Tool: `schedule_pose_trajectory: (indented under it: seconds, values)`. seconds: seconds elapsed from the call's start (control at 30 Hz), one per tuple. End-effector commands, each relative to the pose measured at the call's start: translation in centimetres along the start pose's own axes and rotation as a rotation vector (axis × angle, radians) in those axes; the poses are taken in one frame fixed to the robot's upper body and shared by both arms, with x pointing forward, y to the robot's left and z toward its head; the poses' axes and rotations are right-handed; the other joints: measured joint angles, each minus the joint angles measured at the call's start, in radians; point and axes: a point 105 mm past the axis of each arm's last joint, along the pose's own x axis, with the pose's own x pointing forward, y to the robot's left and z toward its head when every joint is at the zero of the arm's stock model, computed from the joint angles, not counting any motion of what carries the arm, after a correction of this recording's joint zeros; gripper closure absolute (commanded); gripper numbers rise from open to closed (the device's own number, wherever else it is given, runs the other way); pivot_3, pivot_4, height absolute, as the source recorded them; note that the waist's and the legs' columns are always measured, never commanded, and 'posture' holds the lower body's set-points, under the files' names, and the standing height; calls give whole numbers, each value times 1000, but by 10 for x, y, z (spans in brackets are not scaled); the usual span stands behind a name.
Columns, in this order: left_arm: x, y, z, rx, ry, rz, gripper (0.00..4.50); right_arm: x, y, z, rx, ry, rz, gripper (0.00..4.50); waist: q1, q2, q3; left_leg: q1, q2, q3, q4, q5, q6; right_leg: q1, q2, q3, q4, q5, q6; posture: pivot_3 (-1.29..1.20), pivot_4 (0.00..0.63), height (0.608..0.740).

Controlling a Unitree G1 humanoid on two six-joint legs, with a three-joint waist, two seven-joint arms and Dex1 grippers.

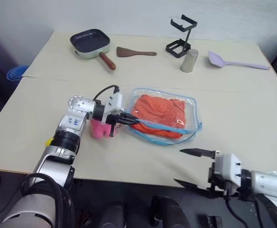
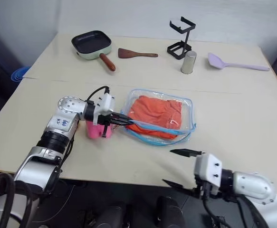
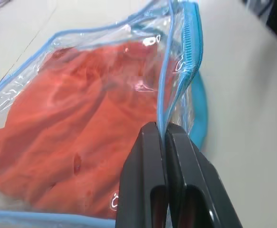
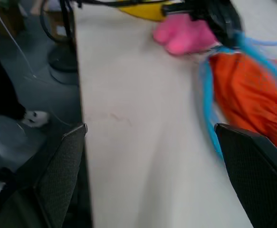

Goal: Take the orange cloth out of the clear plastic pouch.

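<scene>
Left gripper: fingers pressed together on the blue zipper edge of the pouch, pinching one clear wall at the mouth; gripper points sideways across the table, roughly level.

Pouch: flat on the table just beyond the left fingertips, mouth toward them, its blue edge pulled up where pinched.

Cloth: orange, wrinkled, inside the pouch, directly ahead of the left fingertips behind the clear wall.

Pink plush: directly under the left gripper's wrist end, beside the pouch mouth.

Right gripper: jaws spread wide, nothing between them; at the near table edge, well apart from the pouch, which lies ahead of it and to its left.

Far side of the table, well beyond both grippers: pan, brown spatula, black wire stand, metal cup, lilac spatula.
</scene>
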Motion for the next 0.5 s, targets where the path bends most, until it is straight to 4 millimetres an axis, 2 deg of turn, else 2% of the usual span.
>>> schedule_pose_trajectory:
  seconds: [0.03, 0.13, 0.3, 0.4, 0.5]
  values:
    - [2, 2, 15, -72, -59, 35, 4481, 24, -11, 3, 41, 23, -57, 0, 0, 0, 0, 0, 0, 0, 1, 0, 0, 0, 0, 0, 0, 0, 0, 0, 150, 740]
    - [5, 2, 18, -122, -75, 54, 4481, 42, -35, 2, 52, 46, -176, 0, 3, 0, 0, 0, 0, 0, 1, 0, 0, 0, 0, 1, 1, 0, 0, 0, 150, 740]
    - [8, -3, 10, -128, -23, 65, 4481, 54, -70, -4, 16, 87, -364, 0, 5, 0, 0, -2, -1, -1, 0, 0, 0, -1, 0, 0, -1, 0, 0, 0, 150, 740]
    - [7, -6, 6, -119, -12, 64, 4481, 55, -83, -9, 11, 112, -449, 0, 5, 0, 0, -2, -2, -1, 0, 0, 0, -1, -1, 0, -1, 0, 0, 0, 150, 740]
    - [9, -11, 4, -113, -10, 51, 4481, 63, -92, -4, 23, 82, -515, 0, 3, 0, 0, -2, -2, -1, 0, 0, 0, -1, -1, 0, -1, 0, 0, 0, 150, 740]
